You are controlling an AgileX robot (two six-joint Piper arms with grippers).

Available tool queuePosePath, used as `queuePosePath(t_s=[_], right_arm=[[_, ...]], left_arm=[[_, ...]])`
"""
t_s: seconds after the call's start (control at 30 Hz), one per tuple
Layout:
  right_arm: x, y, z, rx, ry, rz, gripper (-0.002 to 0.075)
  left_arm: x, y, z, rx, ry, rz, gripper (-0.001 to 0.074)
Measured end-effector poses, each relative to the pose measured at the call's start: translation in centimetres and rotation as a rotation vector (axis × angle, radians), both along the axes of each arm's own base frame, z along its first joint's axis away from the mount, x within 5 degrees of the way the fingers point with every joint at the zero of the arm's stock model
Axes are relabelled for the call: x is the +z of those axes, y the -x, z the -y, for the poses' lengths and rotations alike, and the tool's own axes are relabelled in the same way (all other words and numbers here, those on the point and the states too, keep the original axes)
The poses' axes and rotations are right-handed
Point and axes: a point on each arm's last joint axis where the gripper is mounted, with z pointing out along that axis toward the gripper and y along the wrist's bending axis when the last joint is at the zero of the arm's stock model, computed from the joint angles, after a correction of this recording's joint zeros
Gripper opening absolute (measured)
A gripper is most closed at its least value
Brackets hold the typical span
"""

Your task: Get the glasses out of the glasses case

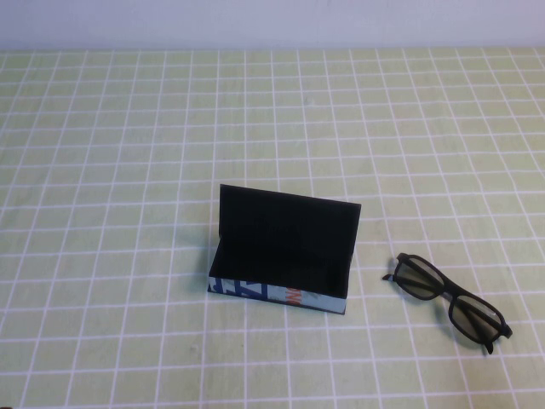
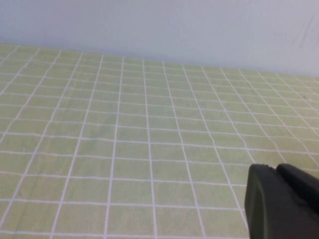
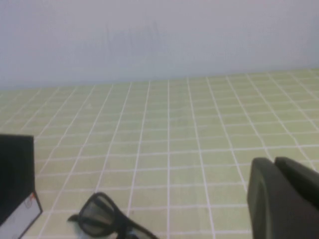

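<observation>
Black and standing open, the glasses case (image 1: 285, 256) is sitting near the middle of a green checked surface (image 1: 102, 170), its hinged lid raised upright on the far side and its light blue near side, printed in dark blue and red, facing the robot. The glasses (image 1: 449, 298), with their thick black frame and dark tinted lenses, are lying outside the case on the surface, to its right and slightly nearer, apart from it with a strip of cloth showing between the two; they are resting at an angle, one lens closer to the case and the other trailing off toward the near right. In the high view neither arm is reaching into the scene. The left gripper (image 2: 281, 201) is showing only as a dark shape at the edge of the left wrist view, hanging above bare checked surface with a pale wall (image 2: 159, 25) running behind, and its fingers are closed. The right gripper (image 3: 281, 196) is likewise appearing only as a dark bulk at the edge of the right wrist view, above the surface near the glasses (image 3: 102, 215) and a corner of the case (image 3: 17, 184); its fingers are closed too.
</observation>
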Motion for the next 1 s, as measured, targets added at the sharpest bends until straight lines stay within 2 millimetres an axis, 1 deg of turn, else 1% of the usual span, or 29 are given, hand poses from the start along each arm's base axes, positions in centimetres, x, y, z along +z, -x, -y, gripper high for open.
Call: queuePosePath(t_s=[0.23,0.3,1.0], right_arm=[[-1.8,0.4,-0.6,0.070,0.036,-0.171,-0.0018],[-2.0,0.5,-0.6,0.079,0.038,-0.195,-0.0018],[-2.1,0.5,-0.7,0.082,0.039,-0.203,-0.0018]], left_arm=[[0.0,0.0,0.0,0.000,0.000,0.000,-0.0004],[0.0,0.0,0.0,0.000,0.000,0.000,-0.0004],[0.0,0.0,0.0,0.000,0.000,0.000,-0.0004]])
